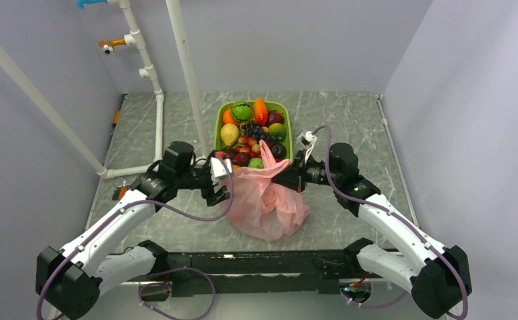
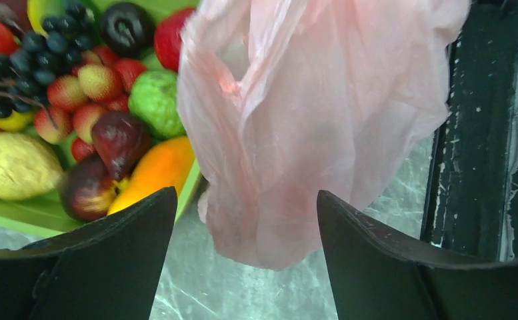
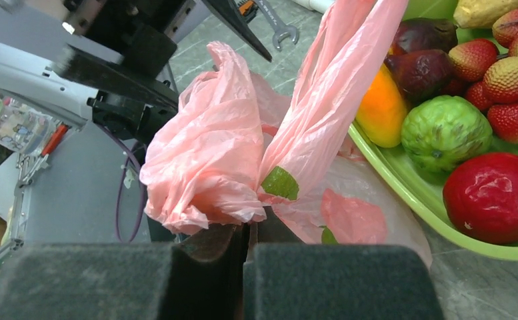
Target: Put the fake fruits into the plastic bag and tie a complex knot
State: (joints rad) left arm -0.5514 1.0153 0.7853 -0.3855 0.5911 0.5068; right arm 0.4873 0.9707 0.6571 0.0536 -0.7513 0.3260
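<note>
Ahead of left gripper (image 2: 246,193): limp, slippery-looking plastic bag (image 2: 309,120); jaws apart.
At right gripper (image 3: 248,233): bunched bag rim clamped, probably the best hold.

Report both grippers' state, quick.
Left gripper: open, holding nothing.
Right gripper: closed, pinching the plastic bag.

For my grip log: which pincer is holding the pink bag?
The right pincer, shut on the plastic bag; the left pincer stands open, gripping nothing.
</note>
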